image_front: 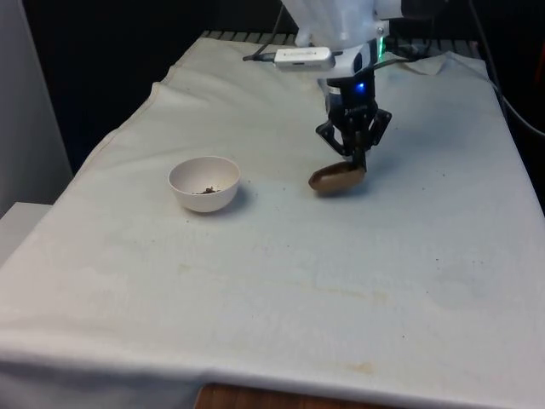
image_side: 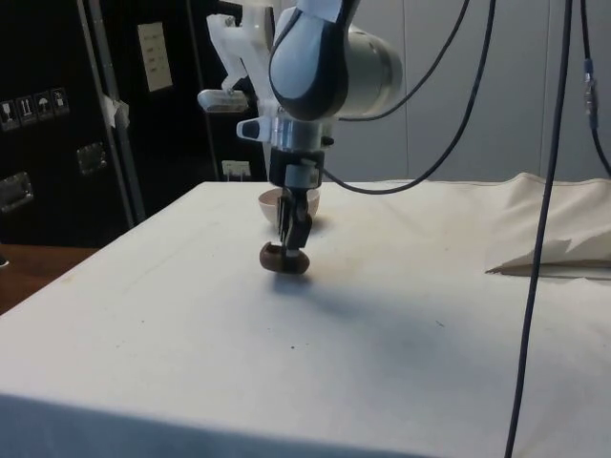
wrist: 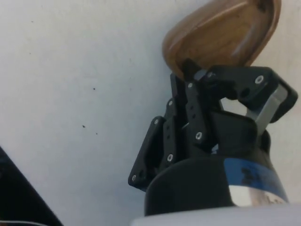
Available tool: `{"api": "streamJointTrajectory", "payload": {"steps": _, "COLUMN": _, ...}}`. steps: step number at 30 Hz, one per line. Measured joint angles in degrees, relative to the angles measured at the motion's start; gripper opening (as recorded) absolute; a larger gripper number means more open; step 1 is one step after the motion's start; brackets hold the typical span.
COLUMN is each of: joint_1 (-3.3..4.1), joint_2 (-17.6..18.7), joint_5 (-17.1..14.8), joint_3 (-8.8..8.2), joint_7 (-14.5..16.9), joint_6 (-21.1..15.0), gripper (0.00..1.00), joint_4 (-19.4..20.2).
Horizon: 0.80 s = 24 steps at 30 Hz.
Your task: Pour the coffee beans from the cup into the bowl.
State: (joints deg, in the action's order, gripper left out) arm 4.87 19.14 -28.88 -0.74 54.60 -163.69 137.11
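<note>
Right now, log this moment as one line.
end effector: shut on wooden cup | cup: tipped, low over cloth | white bowl: holds beans | pour: apparently done

A table under a white cloth (image_front: 281,281) carries a white bowl (image_front: 204,183) towards the front view's left, holding a few dark beans, and a brown wooden cup (image_front: 337,178) held slightly tilted, well apart to its right

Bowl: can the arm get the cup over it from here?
Probably yes. The end effector grips the wooden cup, and only bare cloth lies between it and the white bowl.
</note>
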Motion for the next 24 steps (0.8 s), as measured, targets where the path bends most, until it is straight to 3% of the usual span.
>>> {"api": "streamJointTrajectory", "payload": {"steps": 13, "joint_1": 0.23, "joint_2": 1.0, "joint_5": 10.0, "joint_3": 0.57, "joint_7": -9.5, "joint_6": -0.4, "gripper": 0.00, "joint_4": 0.0}}
{"api": "streamJointTrajectory", "payload": {"steps": 15, "joint_1": 0.23, "joint_2": 1.0, "joint_5": 11.0, "joint_3": 0.80, "joint_7": -10.7, "joint_6": -0.5, "gripper": 0.08, "joint_4": 0.0}}
{"api": "streamJointTrajectory", "payload": {"steps": 16, "joint_1": 0.23, "joint_2": 1.0, "joint_5": 11.5, "joint_3": 1.03, "joint_7": -11.4, "joint_6": -0.5, "gripper": 0.18, "joint_4": 0.1}}
{"api": "streamJointTrajectory", "payload": {"steps": 20, "joint_1": 0.23, "joint_2": 1.0, "joint_5": 11.5, "joint_3": 1.15, "joint_7": -11.6, "joint_6": -0.6, "gripper": 0.39, "joint_4": 0.1}}
{"api": "streamJointTrajectory", "payload": {"steps": 21, "joint_1": 0.23, "joint_2": 1.0, "joint_5": 11.5, "joint_3": 1.20, "joint_7": -11.6, "joint_6": -0.6, "gripper": 0.39, "joint_4": 0.1}}
{"api": "streamJointTrajectory", "payload": {"steps": 24, "joint_1": 0.23, "joint_2": 1.0, "joint_5": 11.5, "joint_3": 1.26, "joint_7": -11.7, "joint_6": -0.6, "gripper": 0.54, "joint_4": 0.1}}
